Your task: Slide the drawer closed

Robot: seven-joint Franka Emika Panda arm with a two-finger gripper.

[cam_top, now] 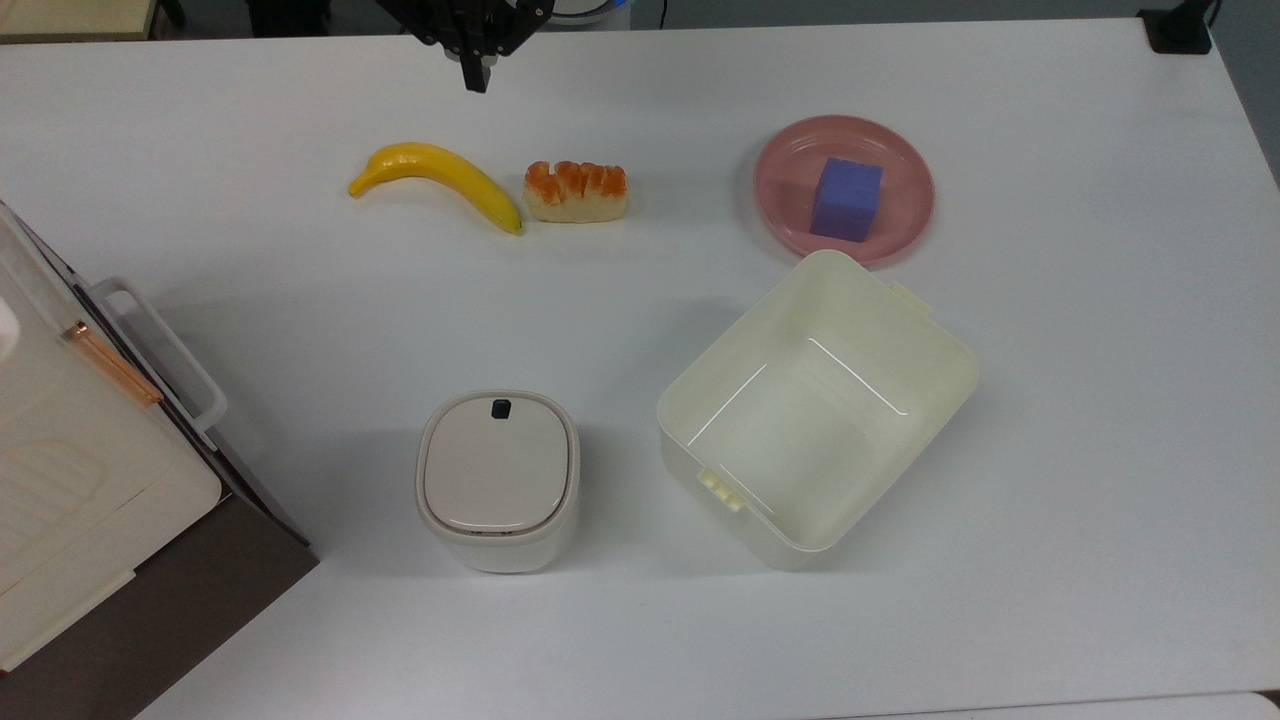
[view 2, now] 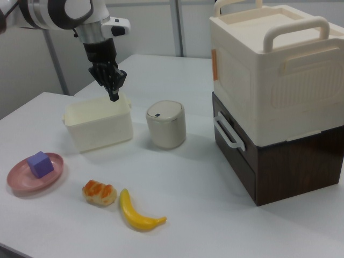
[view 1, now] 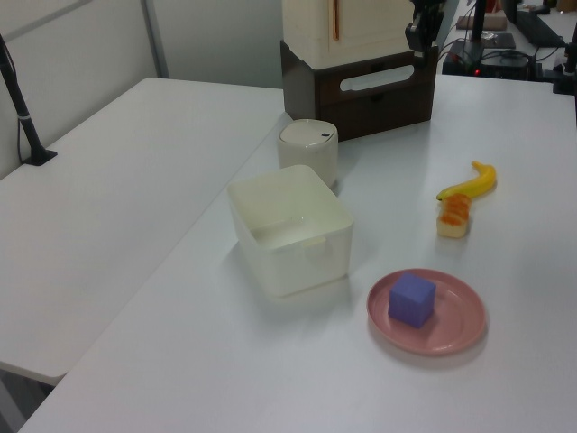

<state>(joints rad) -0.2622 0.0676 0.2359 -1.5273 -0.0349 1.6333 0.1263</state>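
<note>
At the lower left of the top view, the drawer [cam_top: 175,395] sits in its dark brown cabinet under a cream carrying case [cam_top: 70,460], with its white loop handle [cam_top: 165,350] facing the open table [cam_top: 640,620]. The right view shows the drawer front [view 2: 234,153] about level with the cabinet face, with no tan side or bottom exposed, so it looks shut or very nearly so. I judge the closing stroke done, with at most a small final seating left; whether a sliver of gap remains I cannot tell.

Up at the top edge of the top view, the gripper [cam_top: 477,78] hangs above the table, well apart from the drawer and touching nothing. Its fingers point down and appear pressed together into one narrow tip, holding nothing. In the right view the arm reaches in from the upper left of the frame, wrist bent downward, the gripper [view 2: 114,95] hanging in front of the cream bin [view 2: 98,124]. The left view places it at the top of the frame, near the cabinet's upper right corner.
</note>
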